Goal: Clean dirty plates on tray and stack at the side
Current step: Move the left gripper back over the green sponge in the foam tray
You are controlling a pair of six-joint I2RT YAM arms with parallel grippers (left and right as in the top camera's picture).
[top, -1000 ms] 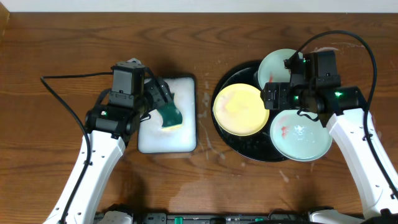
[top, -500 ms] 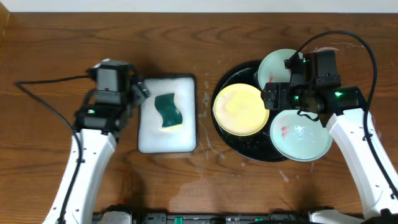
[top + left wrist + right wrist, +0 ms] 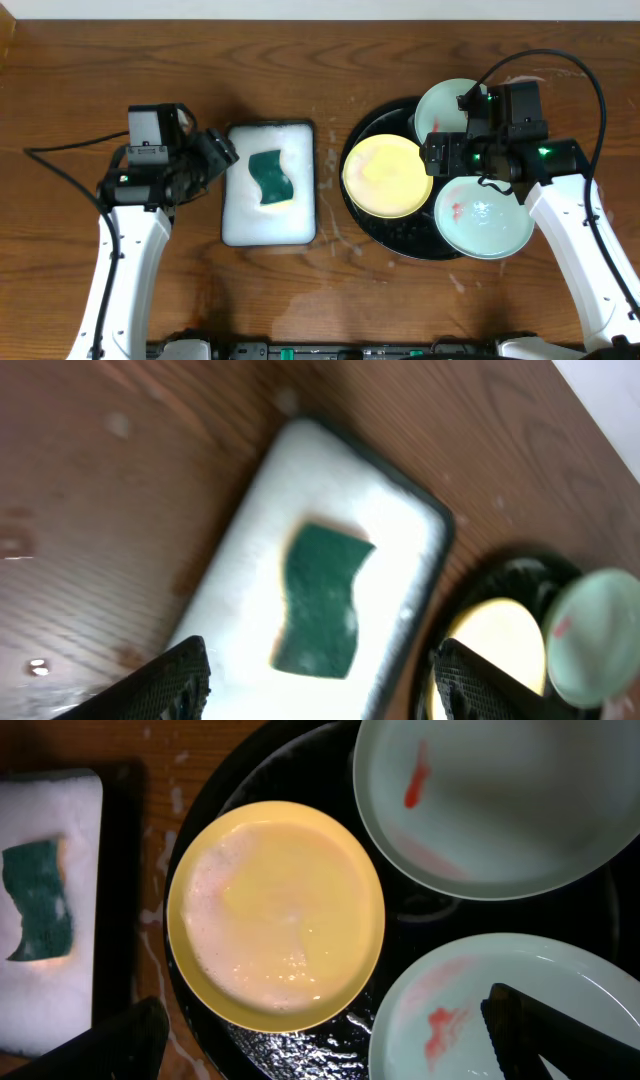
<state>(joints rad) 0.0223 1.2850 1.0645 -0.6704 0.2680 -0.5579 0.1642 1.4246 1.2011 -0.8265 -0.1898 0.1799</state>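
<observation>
The black tray (image 3: 385, 238) holds three plates: a foamy yellow plate (image 3: 386, 176), a mint plate (image 3: 445, 100) at the back and a mint plate (image 3: 485, 222) at the front right. Both mint plates (image 3: 500, 800) (image 3: 470, 1020) show red smears; the yellow plate (image 3: 275, 915) has suds. My right gripper (image 3: 330, 1055) is open and empty above the tray, between the plates. My left gripper (image 3: 215, 150) is open and empty, just left of the foam tray. A green sponge (image 3: 271, 180) lies loose on the foam.
The white foam-filled rectangular tray (image 3: 245, 225) sits left of the black tray, and the left wrist view (image 3: 240, 600) shows it with the sponge (image 3: 320, 605). Water spots mark the wood between the trays. Cables trail behind both arms.
My left gripper drew back to the left. The right arm and the plates have not moved.
</observation>
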